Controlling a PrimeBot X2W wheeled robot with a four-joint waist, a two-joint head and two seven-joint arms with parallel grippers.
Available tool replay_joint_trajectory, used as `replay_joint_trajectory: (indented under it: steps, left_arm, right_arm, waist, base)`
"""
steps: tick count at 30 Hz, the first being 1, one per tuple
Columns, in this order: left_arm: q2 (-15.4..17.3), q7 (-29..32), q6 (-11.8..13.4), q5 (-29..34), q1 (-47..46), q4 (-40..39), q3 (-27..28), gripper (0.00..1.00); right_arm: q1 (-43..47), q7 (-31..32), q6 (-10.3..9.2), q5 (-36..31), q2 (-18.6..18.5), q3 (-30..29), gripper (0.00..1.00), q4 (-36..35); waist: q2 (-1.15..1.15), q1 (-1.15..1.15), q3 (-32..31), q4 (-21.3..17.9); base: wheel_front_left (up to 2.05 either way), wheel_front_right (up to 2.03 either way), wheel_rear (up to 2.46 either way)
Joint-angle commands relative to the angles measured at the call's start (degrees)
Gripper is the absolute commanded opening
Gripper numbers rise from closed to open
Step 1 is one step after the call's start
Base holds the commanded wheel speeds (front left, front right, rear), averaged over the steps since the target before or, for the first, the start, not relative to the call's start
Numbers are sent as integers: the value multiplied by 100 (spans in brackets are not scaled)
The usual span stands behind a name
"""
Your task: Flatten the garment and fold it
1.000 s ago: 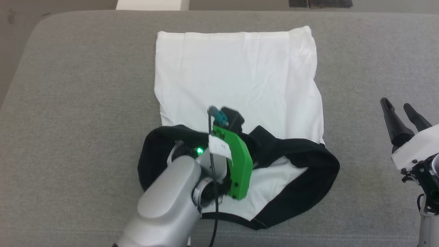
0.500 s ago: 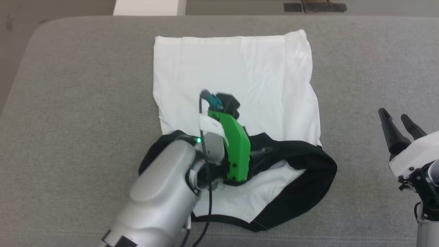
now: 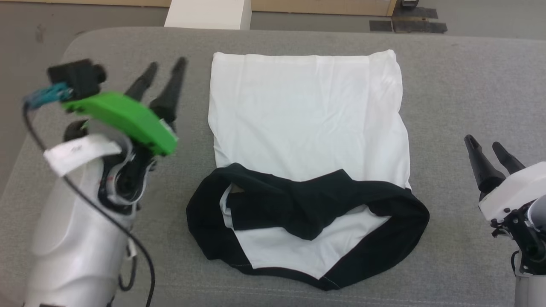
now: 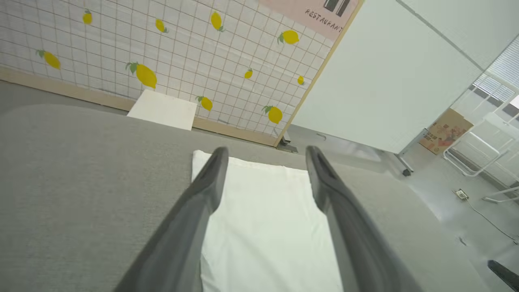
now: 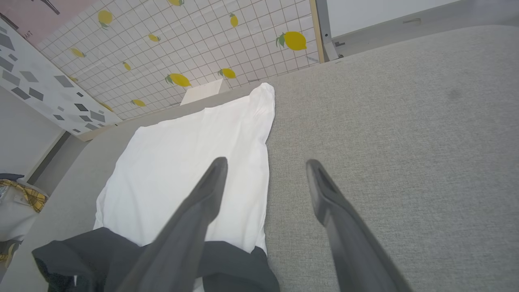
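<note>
The garment point(image 3: 307, 119) lies on the grey cushion point(image 3: 460, 85), its white body a smooth rectangle reaching to the far edge. Its black sleeves point(image 3: 298, 204) are folded in across the near end, with a white patch below them ringed by black. No chest print shows. My left gripper point(image 3: 164, 70) stands open, raised to the left of the garment with nothing between its fingers. In the left wrist view the white cloth point(image 4: 267, 227) lies beyond those fingers point(image 4: 211, 182). My right gripper point(image 3: 484, 147) is open at the right, apart from the cloth point(image 5: 190, 162).
A white box point(image 3: 207, 13) stands on the floor beyond the cushion's far edge. A tiled wall with lemon prints point(image 4: 162, 52) rises behind it. Dark strips point(image 3: 409, 25) mark the floor at the back right. Bare grey cushion lies on both sides of the garment.
My left gripper was down on the black sleeves in the middle; it has let go and swung up and away to the left. The head camera has shifted. The right gripper stays put.
</note>
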Motion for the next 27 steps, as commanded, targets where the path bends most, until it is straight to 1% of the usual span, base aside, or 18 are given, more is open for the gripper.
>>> replay_joint_trajectory:
  steps: [1,2,5,8,11,15,19,22,27]
  left_arm:
    - [88,-273,-11,185,220,13,51,100]
    - [123,-609,22,274,330,-7,180,100]
    - [241,-1290,114,523,613,-50,409,100]
    - [325,-1762,144,791,757,-189,457,100]
    - [355,-2126,181,1085,801,-372,399,100]
    - [311,-2313,238,1319,781,-583,312,100]
    - [208,-2416,274,1435,681,-816,267,100]
    - [121,-2464,287,1505,576,-937,231,100]
    - [-96,-2526,218,1585,348,-1030,128,100]
  right_arm:
    - [-80,20,-8,-31,8,3,100,-26]
    - [-117,40,-8,-60,-10,7,100,-29]
    - [-294,77,-8,-126,-50,37,100,-4]
    - [-576,162,-8,-175,-131,40,100,87]
    - [-1016,366,-8,-297,-302,16,100,252]
    - [-1859,687,-8,-522,-546,-3,100,509]
    - [-2861,1133,-8,-878,-892,181,100,905]
    - [-3574,1433,-8,-1149,-923,215,100,1212]
    - [-4599,1933,-8,-1892,-1056,251,100,1831]
  waist:
    - [0,0,102,-13]
    - [0,0,159,-14]
    - [0,0,318,-19]
    - [0,0,506,12]
    - [0,0,785,91]
    - [0,0,1255,225]
    - [0,0,1810,390]
    - [0,0,2183,526]
    - [0,0,2701,850]
  base:
    - [0,0,0]
    - [0,0,0]
    - [0,0,0]
    - [0,0,0]
    - [0,0,0]
    - [0,0,0]
    - [0,0,0]
    - [0,0,0]
    - [0,0,0]
